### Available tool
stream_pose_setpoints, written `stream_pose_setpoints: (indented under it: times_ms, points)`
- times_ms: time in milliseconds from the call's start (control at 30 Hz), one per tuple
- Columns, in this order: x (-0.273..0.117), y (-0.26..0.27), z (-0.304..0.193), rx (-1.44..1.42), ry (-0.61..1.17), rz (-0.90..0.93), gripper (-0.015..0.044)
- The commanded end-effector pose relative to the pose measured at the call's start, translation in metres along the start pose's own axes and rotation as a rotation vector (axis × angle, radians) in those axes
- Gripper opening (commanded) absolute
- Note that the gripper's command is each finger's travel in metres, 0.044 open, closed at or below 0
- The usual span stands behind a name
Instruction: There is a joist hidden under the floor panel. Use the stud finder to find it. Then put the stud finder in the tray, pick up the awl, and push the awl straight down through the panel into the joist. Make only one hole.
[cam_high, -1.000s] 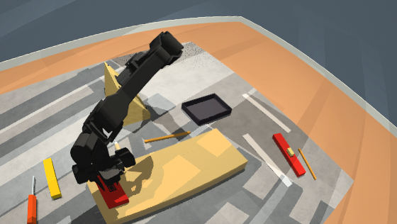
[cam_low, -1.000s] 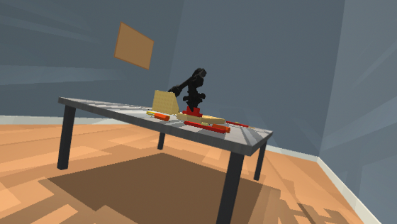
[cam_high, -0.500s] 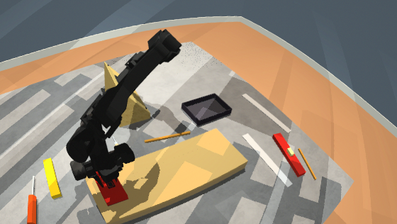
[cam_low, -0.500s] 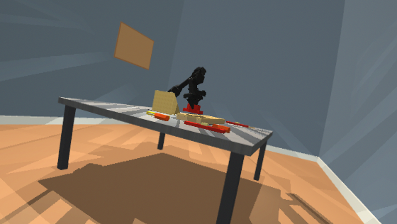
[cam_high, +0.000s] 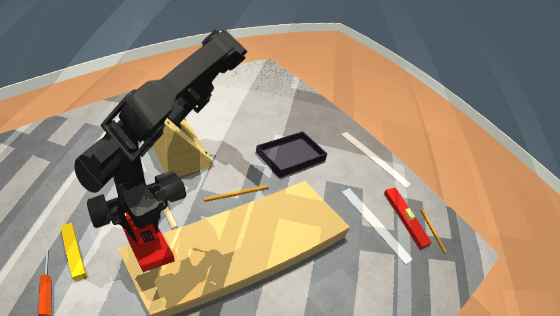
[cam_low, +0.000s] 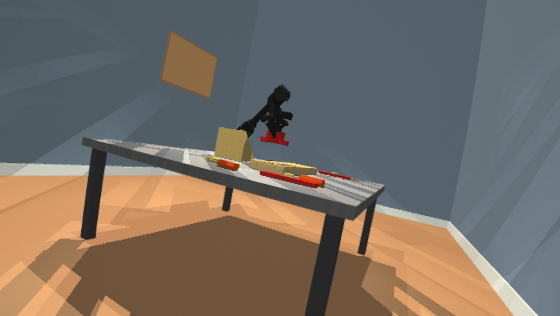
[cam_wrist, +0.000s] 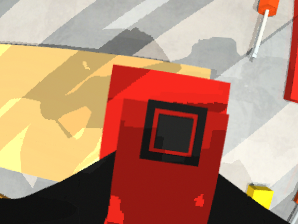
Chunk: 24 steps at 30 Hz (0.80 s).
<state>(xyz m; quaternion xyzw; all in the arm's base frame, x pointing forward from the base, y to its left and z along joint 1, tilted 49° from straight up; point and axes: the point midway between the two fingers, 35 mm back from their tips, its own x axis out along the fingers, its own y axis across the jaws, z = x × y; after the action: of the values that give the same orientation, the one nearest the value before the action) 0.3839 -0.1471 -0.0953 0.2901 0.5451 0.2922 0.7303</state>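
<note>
Fingers (cam_high: 131, 229) (cam_low: 273, 131) clamped on the red stud finder (cam_high: 156, 255) (cam_low: 280, 140) (cam_wrist: 167, 90), raised above the wooden panel (cam_high: 280, 215) (cam_low: 290, 165) (cam_wrist: 25, 110); the tray (cam_high: 302, 165), probably next, lies toward the top view's upper right.

Arm body (cam_high: 155, 102) (cam_low: 261, 111): matte black throughout; long, blocky, angular links; rounded cylindrical joint housing at one elbow; dark claw (cam_high: 145, 230) (cam_low: 274, 134) with bulky, rounded side parts.

Pale, wood-like material forms the smooth floor panel (cam_high: 240, 240) (cam_low: 285, 167) (cam_wrist: 45, 95), while the tray (cam_high: 274, 166) appears dark, matt and plastic. A slim metallic shaft (cam_high: 47, 262) (cam_wrist: 259, 35) extends from an orange, plastic-looking handle (cam_high: 45, 295) (cam_wrist: 268, 6); the red stud finder (cam_high: 150, 250) (cam_low: 275, 138) (cam_wrist: 167, 185) looks smooth and plastic.
</note>
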Motion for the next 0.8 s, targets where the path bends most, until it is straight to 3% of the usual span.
stream_pose_setpoints:
  times_ms: [0, 767]
  points:
    - [-0.005, 0.007, 0.005, -0.021, 0.006, -0.005, 0.0000]
    - [0.001, 0.156, 0.048, -0.355, 0.038, -0.002, 0.0000]
